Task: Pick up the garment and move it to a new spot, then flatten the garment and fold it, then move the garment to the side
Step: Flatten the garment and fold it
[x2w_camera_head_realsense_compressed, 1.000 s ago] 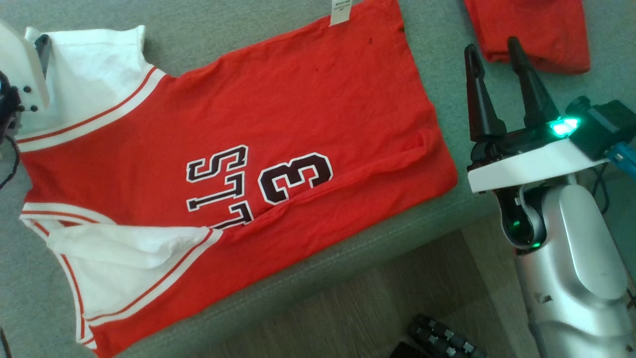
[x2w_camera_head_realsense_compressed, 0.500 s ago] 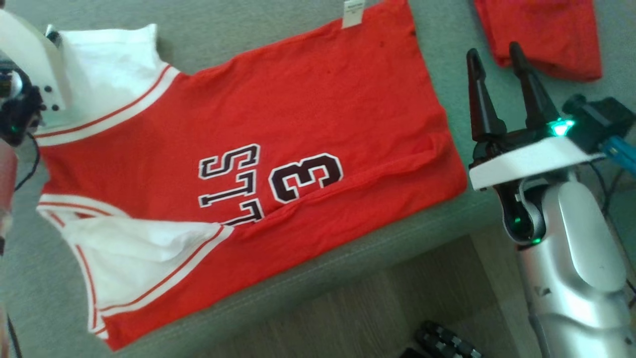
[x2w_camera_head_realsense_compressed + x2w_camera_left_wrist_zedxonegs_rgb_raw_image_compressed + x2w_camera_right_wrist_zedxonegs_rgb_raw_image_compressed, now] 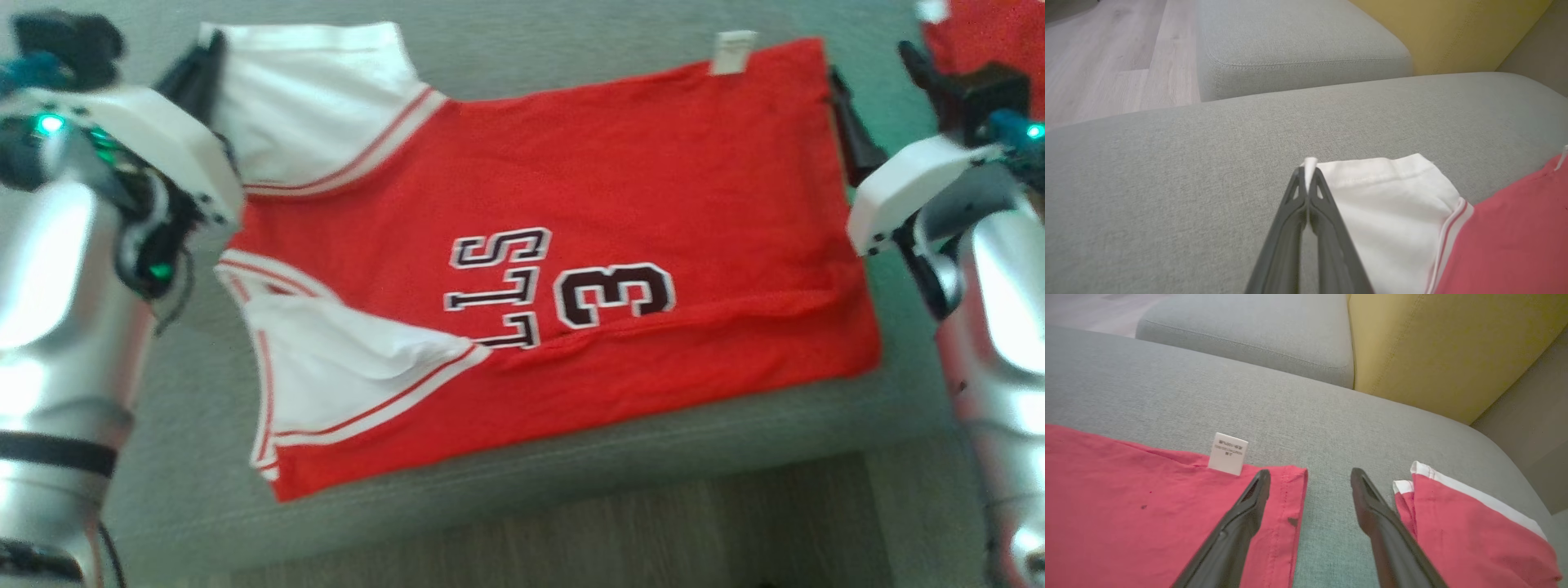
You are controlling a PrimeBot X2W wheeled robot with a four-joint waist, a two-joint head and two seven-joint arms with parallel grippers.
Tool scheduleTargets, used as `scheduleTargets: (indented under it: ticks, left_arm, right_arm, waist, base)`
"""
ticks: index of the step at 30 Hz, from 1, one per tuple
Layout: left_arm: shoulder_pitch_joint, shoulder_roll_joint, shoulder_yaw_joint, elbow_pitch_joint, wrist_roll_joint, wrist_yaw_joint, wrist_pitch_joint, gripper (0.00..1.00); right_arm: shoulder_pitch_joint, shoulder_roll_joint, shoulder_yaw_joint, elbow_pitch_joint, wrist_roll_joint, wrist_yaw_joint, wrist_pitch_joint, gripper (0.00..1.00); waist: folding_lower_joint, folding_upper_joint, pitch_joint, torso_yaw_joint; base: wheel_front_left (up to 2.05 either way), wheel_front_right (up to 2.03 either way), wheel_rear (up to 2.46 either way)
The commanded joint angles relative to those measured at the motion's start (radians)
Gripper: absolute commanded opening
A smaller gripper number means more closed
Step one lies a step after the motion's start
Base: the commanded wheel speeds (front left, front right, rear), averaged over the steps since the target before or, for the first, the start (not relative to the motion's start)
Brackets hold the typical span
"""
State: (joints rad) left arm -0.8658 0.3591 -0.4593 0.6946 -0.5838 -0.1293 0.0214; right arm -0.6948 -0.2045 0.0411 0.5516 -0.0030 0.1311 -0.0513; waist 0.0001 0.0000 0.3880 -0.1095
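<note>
Garment [image 3: 620,180] sleeve [image 3: 1392,196] clamped in left pincer [image 3: 1308,171], right pincer [image 3: 1311,473] wide beside other garment [image 3: 1474,539]: 2 garments.

The whole head view is soft with motion blur. At its upper left the left gripper [image 3: 211,53] and its white housing cover the far corner of the garment's [image 3: 620,171] white sleeve [image 3: 318,98]. A crease at lower centre swallows part of the black lettering [image 3: 498,286]. A second red garment [image 3: 992,33] is cut off by the top right corner. In the right wrist view the label's [image 3: 1228,453] print is too small to read.
</note>
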Motion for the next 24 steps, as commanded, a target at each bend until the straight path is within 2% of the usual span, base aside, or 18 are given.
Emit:
scheduleTargets:
  ticks: [1,10,17,24]
  left_arm:
    - [-0.021,0.036,0.027,-0.041,-0.004,0.002,-0.010,0.00]
    - [0.094,0.011,-0.028,-0.213,-0.002,0.008,-0.034,0.00]
    - [0.117,0.014,-0.039,-0.272,-0.006,0.016,-0.024,0.00]
    - [0.118,0.023,-0.042,-0.306,-0.010,0.025,-0.008,0.00]
  right_arm:
    - [-0.037,-0.004,0.021,-0.017,0.003,0.000,0.004,1.00]
    - [-0.193,-0.142,0.130,0.241,0.073,0.000,0.041,1.00]
    - [-0.274,-0.178,0.212,0.369,0.102,0.000,0.057,1.00]
    - [-0.329,-0.182,0.258,0.467,0.125,0.000,0.042,1.00]
  waist:
    - [-0.0001,0.0000,-0.014,0.043]
    - [-0.0001,0.0000,0.000,0.123]
    - [-0.0001,0.0000,0.018,0.141]
    - [-0.0001,0.0000,0.040,0.148]
  base:
    - [0.00,0.00,0.00]
    - [0.00,0.00,0.00]
    - [0.00,0.00,0.00]
    - [0.00,0.00,0.00]
